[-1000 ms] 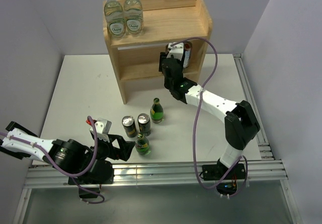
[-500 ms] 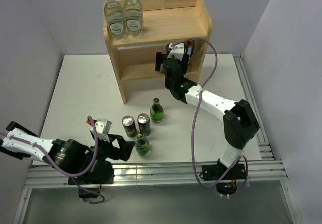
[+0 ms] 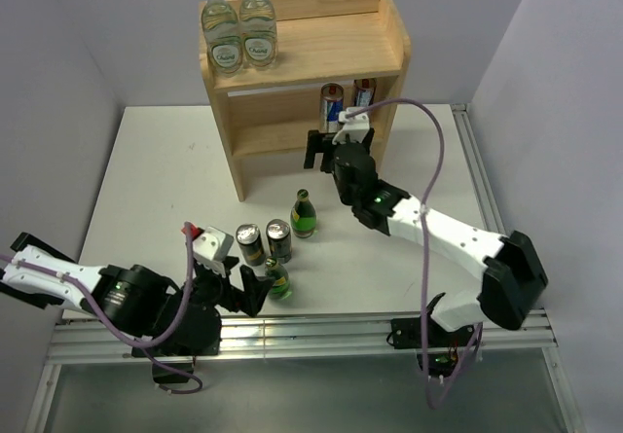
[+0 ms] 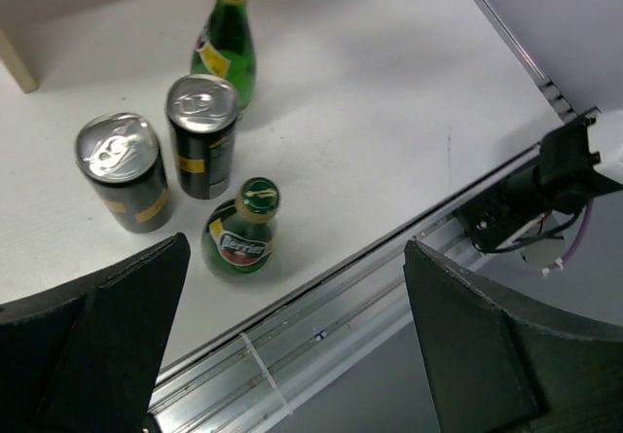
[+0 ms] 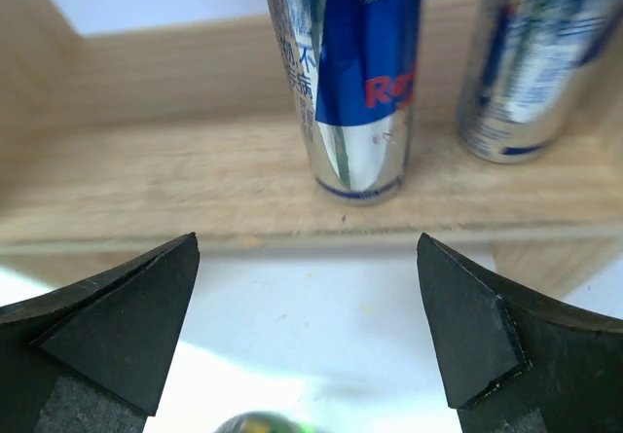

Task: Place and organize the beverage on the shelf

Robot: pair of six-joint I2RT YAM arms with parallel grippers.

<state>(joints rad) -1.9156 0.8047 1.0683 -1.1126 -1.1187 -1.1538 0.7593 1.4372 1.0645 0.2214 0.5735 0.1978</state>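
Overhead, the shelf (image 3: pixel 331 44) stands at the far side of the table (image 3: pixel 156 170). Two clear bottles (image 3: pixel 224 36) (image 3: pixel 258 29) sit upright and side by side at the left end of its rimmed top board. On the lower board, toward the right end, two blue-and-silver cans (image 3: pixel 332 107) (image 3: pixel 364 92) stand close together. The right gripper (image 3: pixel 339 139) hangs just in front of that lower board with its jaws spread and nothing in them. On the table in front of the shelf are a tall green bottle (image 3: pixel 305 214), two dark cans (image 3: pixel 250 244) (image 3: pixel 279 239) next to each other, and nearest the arms a small green bottle (image 3: pixel 277 279). The left gripper (image 3: pixel 248 289) is raised high at the near edge, appearing just beside the small bottle.

From the left wrist, the left gripper (image 4: pixel 292 250) is wide apart and empty. The small green bottle (image 4: pixel 240 243) stands upright in line with the gap, touching neither finger. The dark cans (image 4: pixel 122 170) (image 4: pixel 202 136) and the tall green bottle (image 4: pixel 226 49) stand beyond it.

From the right wrist, the right gripper (image 5: pixel 307 248) is spread, holding nothing, and faces the shelf's lower board (image 5: pixel 146 180). One blue-and-silver can (image 5: pixel 346 83) stands upright on it straight ahead, apart from both fingers. The other (image 5: pixel 531 63) stands to its right.
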